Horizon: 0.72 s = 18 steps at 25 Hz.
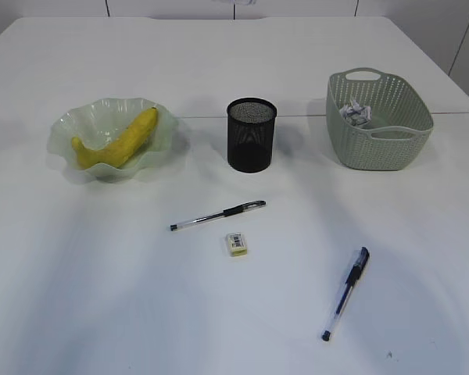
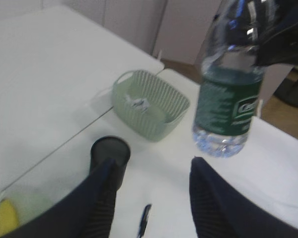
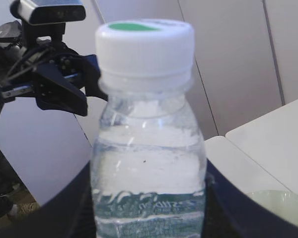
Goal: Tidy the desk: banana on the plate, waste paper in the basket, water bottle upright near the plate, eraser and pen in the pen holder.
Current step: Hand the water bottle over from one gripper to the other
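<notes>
Two of five items look done, judging from how things lie. Near to far in the exterior view:

- Pen with dark cap (image 1: 345,292) at 5 o'clock from table (image 1: 102,297) centre, loose. Not done.
- Eraser (image 1: 236,244) just below centre, loose. Not done.
- Second pen (image 1: 217,216) just above the eraser, loose. Not done.
- Pen holder (image 1: 251,134) at 12 o'clock of the eraser, upright; nothing seen sticking out.
- Banana (image 1: 117,141) on the plate (image 1: 62,129) at 10 o'clock. Done.
- Waste paper (image 1: 356,113) inside the basket (image 1: 379,148) at 2 o'clock. Done.

Water bottle (image 3: 148,148): not on the table in the exterior view. Right tool (image 3: 149,213) is clamped around its body, bottle upright, held in the air; left wrist view shows the same bottle (image 2: 228,99) well above the table. Still has to land near the plate.

Left tool (image 2: 151,198): jaws spread, holding nothing, hovering over the pen holder side.
</notes>
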{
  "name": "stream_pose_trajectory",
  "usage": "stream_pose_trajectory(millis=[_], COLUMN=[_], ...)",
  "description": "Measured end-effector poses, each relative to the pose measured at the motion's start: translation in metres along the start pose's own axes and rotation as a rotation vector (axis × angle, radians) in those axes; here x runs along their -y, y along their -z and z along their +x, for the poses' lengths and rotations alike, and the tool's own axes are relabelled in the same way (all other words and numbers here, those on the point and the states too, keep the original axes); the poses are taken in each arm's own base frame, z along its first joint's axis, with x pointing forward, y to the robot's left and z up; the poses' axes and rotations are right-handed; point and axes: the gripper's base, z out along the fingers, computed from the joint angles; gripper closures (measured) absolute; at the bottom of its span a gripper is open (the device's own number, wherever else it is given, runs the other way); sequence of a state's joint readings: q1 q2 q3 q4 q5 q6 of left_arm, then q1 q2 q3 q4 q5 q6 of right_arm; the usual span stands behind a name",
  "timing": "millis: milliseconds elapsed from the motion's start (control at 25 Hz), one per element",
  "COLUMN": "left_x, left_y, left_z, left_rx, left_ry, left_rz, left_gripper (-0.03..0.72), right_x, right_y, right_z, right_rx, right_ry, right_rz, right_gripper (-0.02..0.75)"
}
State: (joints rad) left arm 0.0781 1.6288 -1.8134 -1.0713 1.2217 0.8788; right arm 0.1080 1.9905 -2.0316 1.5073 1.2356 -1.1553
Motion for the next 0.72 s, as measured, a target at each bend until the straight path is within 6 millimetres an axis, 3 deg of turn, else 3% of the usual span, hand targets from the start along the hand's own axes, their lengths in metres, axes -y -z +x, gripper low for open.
stream_pose_trajectory(millis=[240,560,720], left_x=[0.010,0.021,0.021], left_y=[0.002,0.009,0.010], left_z=[-0.012,-0.018,-0.016], left_rx=[0.130,0.169,0.140], left_ry=[-0.036,-0.024,-0.027], left_rz=[0.104,0.127,0.106], left_gripper=[0.348,0.344,0.293], right_x=[0.000,0.000,-0.001], right_y=[0.000,0.000,0.000], right_z=[0.000,-0.001,-0.003], right_rx=[0.002,0.007,0.029], right_ry=[0.004,0.004,-0.002], right_rz=[0.005,0.003,-0.006], right_gripper=[0.391,0.391,0.391])
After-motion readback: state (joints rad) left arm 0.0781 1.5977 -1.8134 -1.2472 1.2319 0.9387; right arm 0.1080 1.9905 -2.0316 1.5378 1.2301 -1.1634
